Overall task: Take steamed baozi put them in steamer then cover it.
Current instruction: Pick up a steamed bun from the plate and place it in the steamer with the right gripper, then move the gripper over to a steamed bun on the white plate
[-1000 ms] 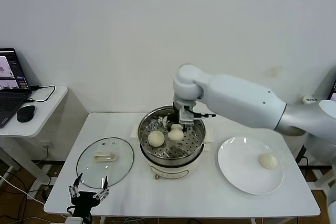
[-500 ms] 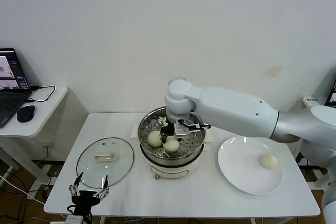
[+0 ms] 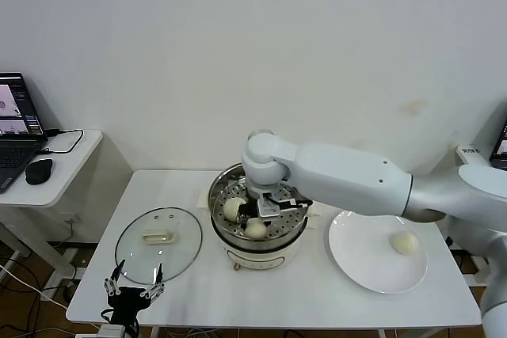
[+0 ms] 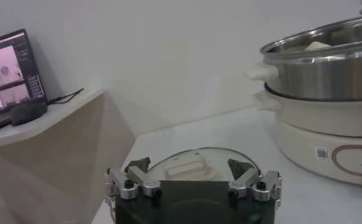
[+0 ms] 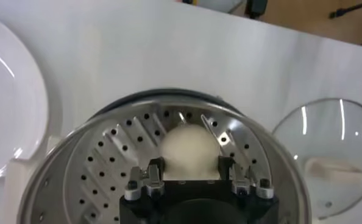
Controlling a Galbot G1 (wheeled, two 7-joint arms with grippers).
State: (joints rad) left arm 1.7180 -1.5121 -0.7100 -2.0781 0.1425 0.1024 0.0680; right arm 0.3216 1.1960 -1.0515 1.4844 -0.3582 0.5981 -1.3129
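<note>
The steamer (image 3: pixel 238 252) stands mid-table with its perforated tray (image 5: pixel 108 164) bare in places. My right gripper (image 3: pixel 257 222) is down inside it, shut on a pale baozi (image 3: pixel 255 230), which sits between the fingers just over the tray in the right wrist view (image 5: pixel 190 152). A second baozi (image 3: pixel 232 209) lies on the tray beside it. Another baozi (image 3: pixel 405 243) rests on the white plate (image 3: pixel 356 259). The glass cover (image 3: pixel 158 244) lies flat on the table left of the steamer. My left gripper (image 3: pixel 133 294) is open and empty, low at the table's front left edge.
A side table at far left holds a laptop (image 3: pixel 14 120) and a mouse (image 3: pixel 39 170). The left wrist view shows the cover (image 4: pixel 187 167) just ahead of the open left gripper (image 4: pixel 190 176) and the steamer (image 4: pixel 327 79) farther off. The wall stands close behind the table.
My right gripper has carried the baozi from the steamer's back toward its front, beside the other bun, and lowered it. The left arm has not moved.
</note>
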